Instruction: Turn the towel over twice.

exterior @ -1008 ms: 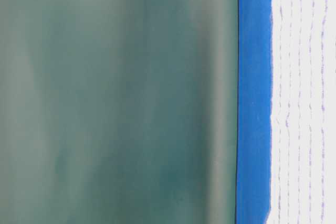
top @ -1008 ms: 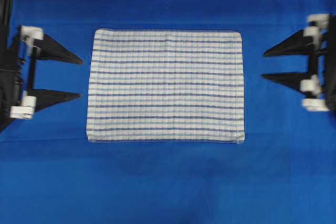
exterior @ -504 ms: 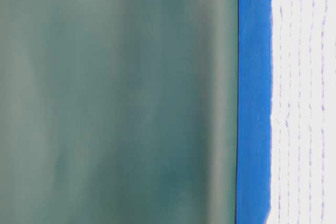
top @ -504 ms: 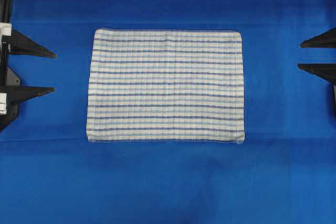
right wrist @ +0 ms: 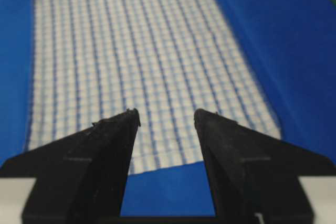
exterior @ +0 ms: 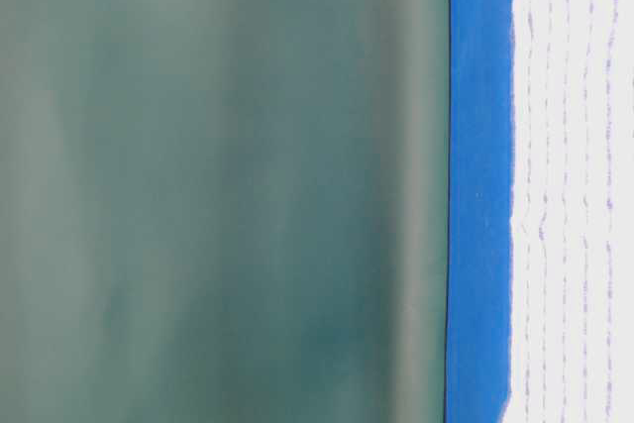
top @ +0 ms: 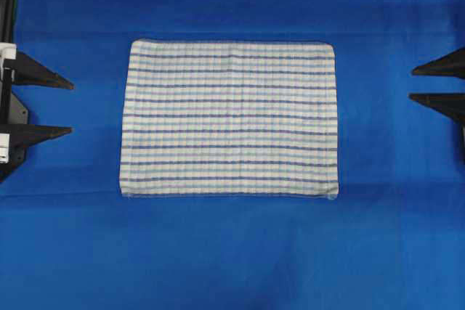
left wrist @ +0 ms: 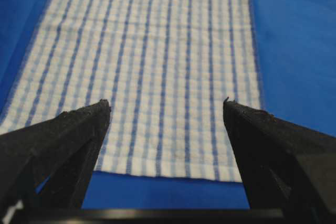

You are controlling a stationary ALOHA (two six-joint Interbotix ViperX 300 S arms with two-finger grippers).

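The blue tablecloth (top: 232,252) is covering the whole frame of the overhead view, and the towel (top: 229,118) is lying flat on it at centre, slightly above the middle, squared to the frame with every hem down. Spread this way, both short edges are sitting free for a pinch from either side. In the table-level view the towel (exterior: 570,205) is lying flush on the cloth with no raised fold.

The left gripper (top: 69,108) is sitting at the left edge of the overhead frame, its fingers spread wide and holding nothing, well apart from the towel's left hem. The right gripper (top: 413,84) is sitting at the right edge, jaws also apart but narrower, empty too.

The towel is looking white and woven, with thin dark-blue and light-blue stripes, faint ribbing and a neat hem. In the left wrist view the near hem of the towel (left wrist: 157,51) is lying between the fingertips (left wrist: 102,106).
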